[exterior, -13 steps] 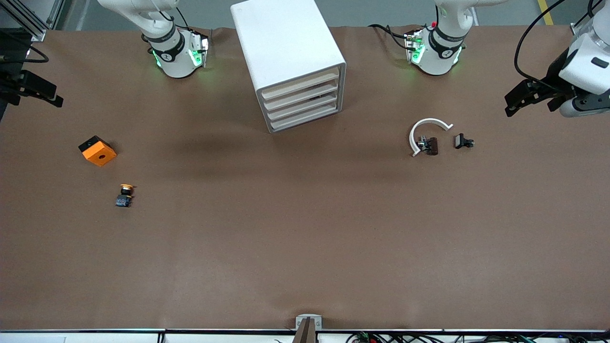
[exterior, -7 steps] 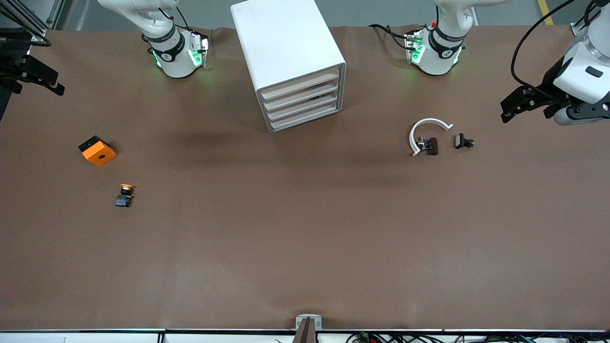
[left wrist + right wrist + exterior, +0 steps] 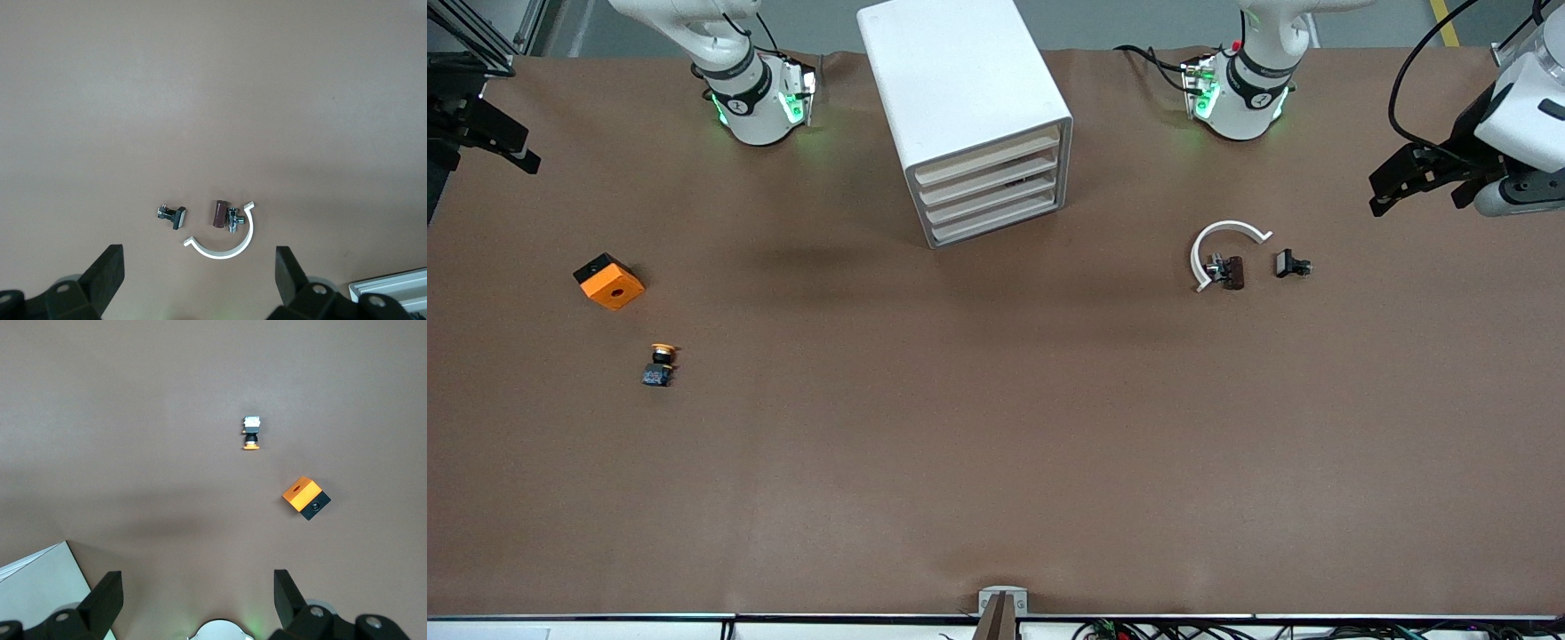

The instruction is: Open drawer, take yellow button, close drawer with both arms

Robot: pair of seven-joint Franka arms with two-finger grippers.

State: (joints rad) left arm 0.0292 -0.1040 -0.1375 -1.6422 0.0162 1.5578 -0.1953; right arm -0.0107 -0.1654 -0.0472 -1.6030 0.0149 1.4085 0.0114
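The white cabinet [image 3: 960, 89] stands near the robots' bases, and its four cream drawer fronts [image 3: 989, 191] are all shut. The button [image 3: 660, 364], with an orange-yellow cap and a dark body, lies on the table toward the right arm's end, nearer the front camera than the orange block [image 3: 609, 282]. It also shows in the right wrist view [image 3: 251, 433]. My right gripper [image 3: 480, 151] hangs open and empty over the right arm's table end, its fingers [image 3: 107, 597] wide apart. My left gripper [image 3: 1416, 191] hangs open and empty over the left arm's end, fingers [image 3: 107, 273] wide apart.
A white C-shaped ring [image 3: 1227, 236], a brown cylinder piece [image 3: 1232, 272] and a small black clip [image 3: 1289, 264] lie toward the left arm's end. They also show in the left wrist view: ring [image 3: 223, 250], clip [image 3: 173, 215]. A cabinet corner [image 3: 40, 587] shows in the right wrist view.
The left gripper dipped slightly toward the front camera's side and came back. The right gripper drifted slightly toward the robots' side. Nothing on the table moved.
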